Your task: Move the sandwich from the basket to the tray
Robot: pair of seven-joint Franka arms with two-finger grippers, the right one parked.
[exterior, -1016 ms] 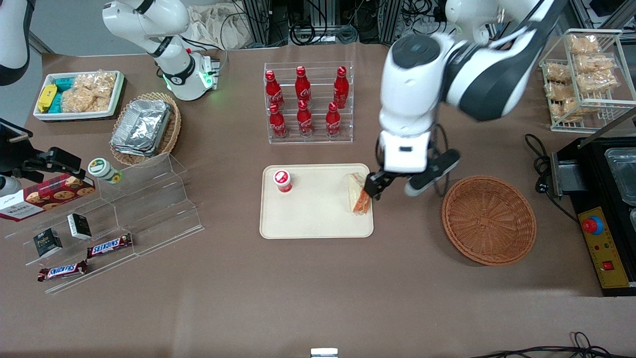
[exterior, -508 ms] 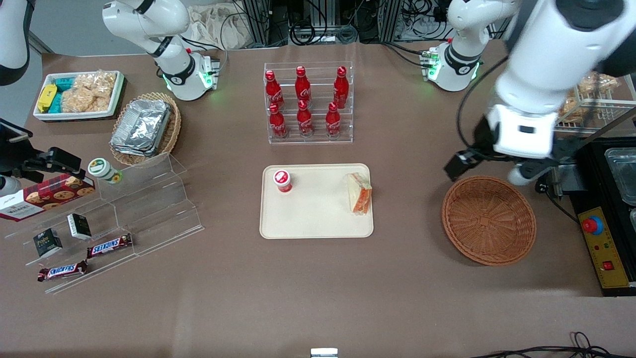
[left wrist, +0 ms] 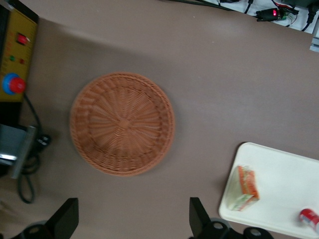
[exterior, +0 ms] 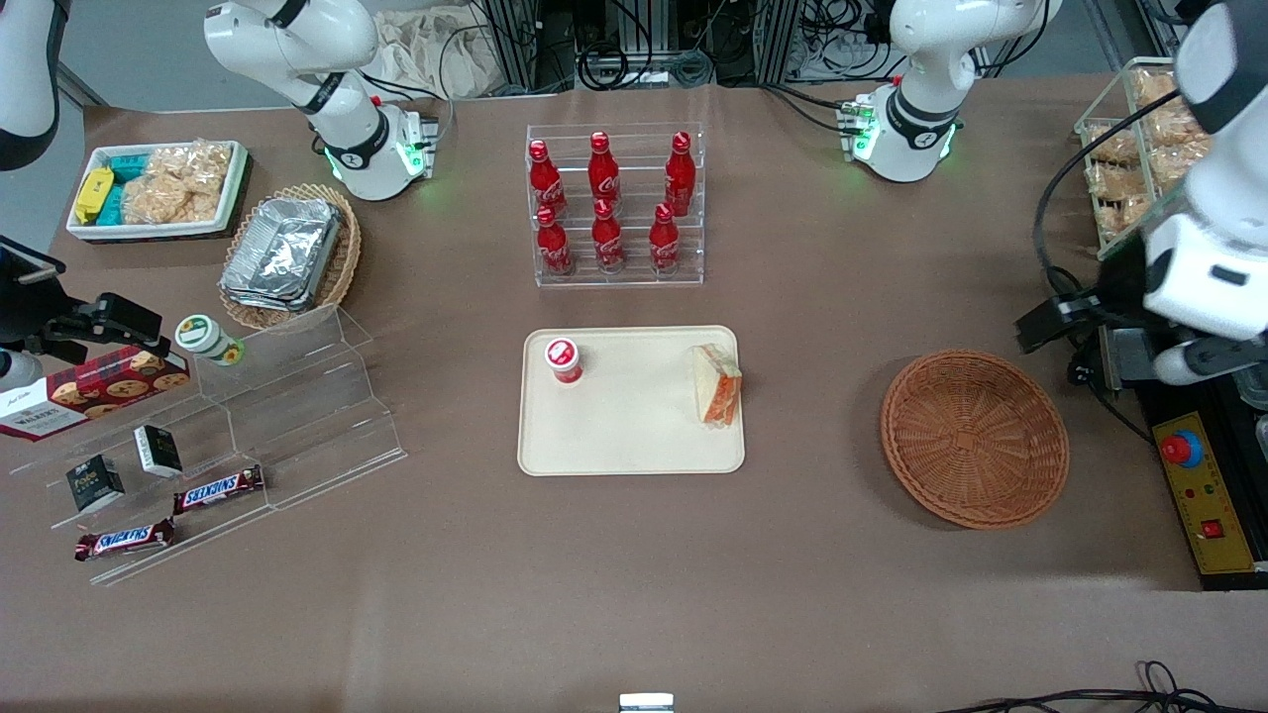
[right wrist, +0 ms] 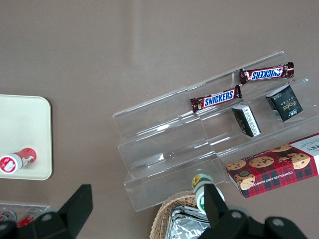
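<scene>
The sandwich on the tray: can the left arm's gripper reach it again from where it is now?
Probably yes. The sandwich lies uncovered at the tray's edge nearest the basket. The left arm's gripper, open and empty, hangs high at the working arm's end of the table; nothing stands between them.

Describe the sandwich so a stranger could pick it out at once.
Find the cream tray in the middle of the table, nearer the camera than the red bottles. The sandwich lies on its edge toward the empty brown basket: a pale wedge with orange filling, unlike the red-capped cup. The gripper is open, above the table beside the basket.
</scene>
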